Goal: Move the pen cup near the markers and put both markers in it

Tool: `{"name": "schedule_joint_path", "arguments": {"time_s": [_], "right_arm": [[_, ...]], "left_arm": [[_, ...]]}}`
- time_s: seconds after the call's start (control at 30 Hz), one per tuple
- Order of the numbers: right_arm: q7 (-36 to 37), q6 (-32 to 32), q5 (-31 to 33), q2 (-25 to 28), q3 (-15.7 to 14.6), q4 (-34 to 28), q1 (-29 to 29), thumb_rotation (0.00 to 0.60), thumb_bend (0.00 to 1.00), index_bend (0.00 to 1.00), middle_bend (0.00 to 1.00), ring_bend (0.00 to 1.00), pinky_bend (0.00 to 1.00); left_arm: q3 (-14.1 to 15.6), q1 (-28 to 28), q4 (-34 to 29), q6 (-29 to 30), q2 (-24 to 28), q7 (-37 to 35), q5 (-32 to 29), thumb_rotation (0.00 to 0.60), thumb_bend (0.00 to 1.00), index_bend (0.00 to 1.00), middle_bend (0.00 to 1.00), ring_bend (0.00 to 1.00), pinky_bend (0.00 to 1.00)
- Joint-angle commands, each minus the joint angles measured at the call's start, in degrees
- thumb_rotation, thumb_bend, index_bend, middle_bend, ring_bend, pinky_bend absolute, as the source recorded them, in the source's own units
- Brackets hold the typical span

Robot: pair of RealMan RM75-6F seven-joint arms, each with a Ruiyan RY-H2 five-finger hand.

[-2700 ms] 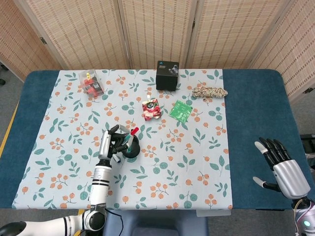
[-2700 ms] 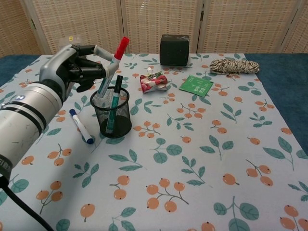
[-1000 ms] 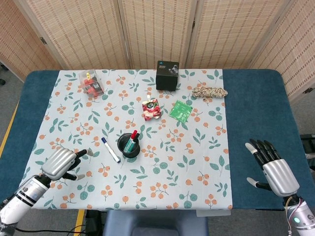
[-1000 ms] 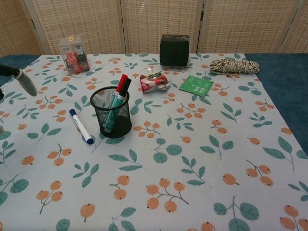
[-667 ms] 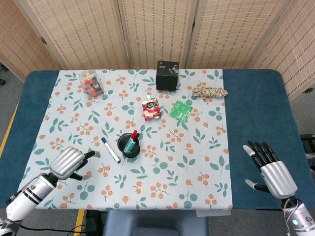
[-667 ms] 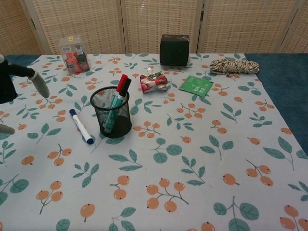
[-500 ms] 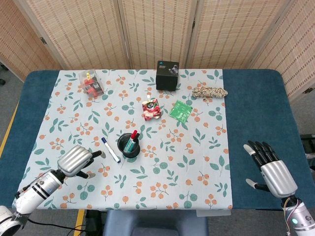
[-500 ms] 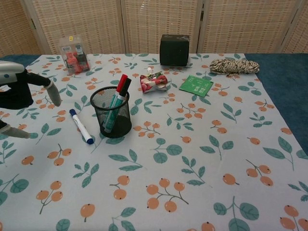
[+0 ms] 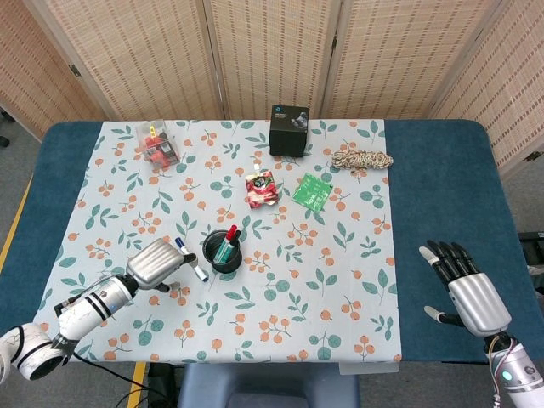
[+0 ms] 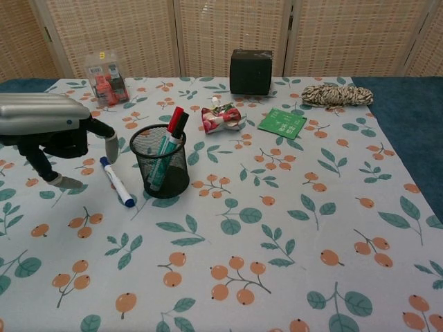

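A black mesh pen cup stands on the floral cloth with a red-capped marker and a black pen leaning inside it. A blue-capped marker lies flat on the cloth just left of the cup. My left hand hovers over the marker's far end, fingers apart and pointing down, holding nothing. My right hand is open, palm down, over the blue table at the right, far from the cup.
Along the back are a clear box of red items, a black box, a red snack pouch, a green packet and a coil of rope. The floral cloth stretches to the front edge.
The left hand let go of the red marker into the cup, drew back to the left, then swept right again to above the blue marker. The right hand barely moved.
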Motion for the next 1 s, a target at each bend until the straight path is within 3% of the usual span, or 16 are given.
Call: {"name": "schedule_joint_path", "arguments": {"time_s": [0.03,0.3,1.0], "right_arm": [[0.1,-0.3,0.2,0.1,0.1,0.1,0.2,0.600,0.07,0.00,0.00,0.00,0.00],[-0.1,-1.3,0.6,-0.1,0.2,0.2,0.8,0.600,0.07,0.00,0.00,0.00,0.00],[0.6,-0.1,0.0,0.4,-0.2,0.1,0.5,0.600,0.07,0.00,0.00,0.00,0.00]], "left_arm": [[-0.6,-1.3,1.4,-1.7,-1.0,1.4,-1.5,0.600,0.28,0.41,0.96,0.90,0.91],[-0.5,-3.5,4.3,-4.4,-3.3,2.6,-3.5,0.600,0.28,0.41,0.96,0.90,0.90],[2.2,-5.9,11.0,-3.5,-8.7,-1.2,-1.9,0.600,0.29,0.44,0.96,0.90,0.90]]}}
